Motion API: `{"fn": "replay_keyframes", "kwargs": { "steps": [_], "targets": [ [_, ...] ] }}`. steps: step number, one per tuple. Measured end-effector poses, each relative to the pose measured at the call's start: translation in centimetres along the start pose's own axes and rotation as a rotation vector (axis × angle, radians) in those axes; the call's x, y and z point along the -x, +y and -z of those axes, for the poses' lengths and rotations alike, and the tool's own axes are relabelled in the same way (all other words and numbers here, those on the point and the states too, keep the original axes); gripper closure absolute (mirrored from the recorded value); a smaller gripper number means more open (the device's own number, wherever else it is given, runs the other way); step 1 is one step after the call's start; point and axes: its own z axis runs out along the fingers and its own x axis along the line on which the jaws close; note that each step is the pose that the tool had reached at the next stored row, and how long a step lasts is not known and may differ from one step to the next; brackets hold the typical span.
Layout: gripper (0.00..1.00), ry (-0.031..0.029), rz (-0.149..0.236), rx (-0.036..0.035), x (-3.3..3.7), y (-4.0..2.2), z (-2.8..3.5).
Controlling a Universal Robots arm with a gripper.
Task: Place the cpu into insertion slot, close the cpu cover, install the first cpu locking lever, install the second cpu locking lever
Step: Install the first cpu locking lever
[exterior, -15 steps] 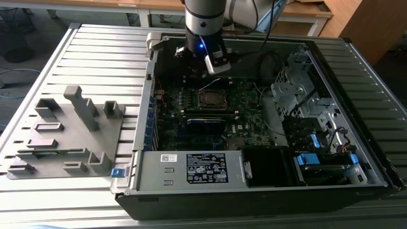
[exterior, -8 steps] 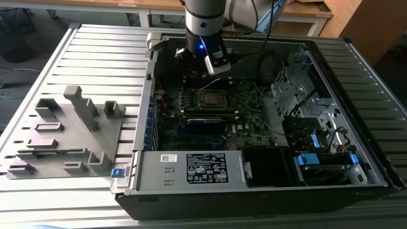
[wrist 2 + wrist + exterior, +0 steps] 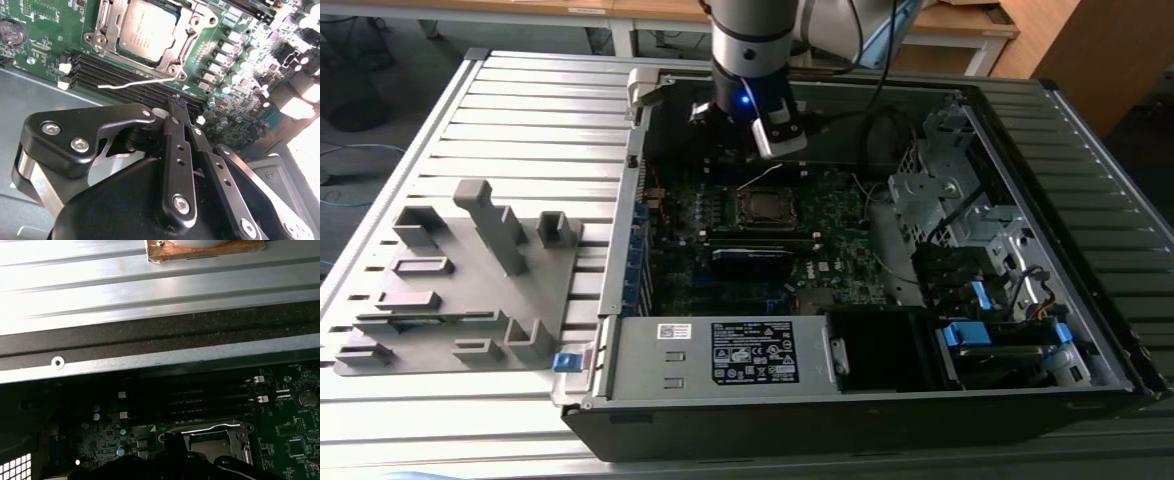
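One locking lever (image 3: 135, 83) lies along the memory slots (image 3: 115, 70), tip toward their white clips (image 3: 63, 67), and we see our gripper (image 3: 178, 102) clenched empty just beside it.

Readable print in my views: none that I can make out.
1. Black label (image 3: 751, 352), white lines and symbols, on the power supply (image 3: 654, 375), exterior view.
2. Small white sticker (image 3: 674, 331) just beside that label, on the same housing.
3. Faint grey marking on the cpu (image 3: 149, 26), second wrist view.
4. Tiny white lettering on the motherboard (image 3: 285, 430), first wrist view.
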Motion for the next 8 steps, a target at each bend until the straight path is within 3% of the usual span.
{"fn": "replay_keyframes", "kwargs": {
  "steps": [8],
  "targets": [
    [0.89, -0.0001, 0.000, 0.0001, 0.65, 0.05, -0.23]
  ]
}}
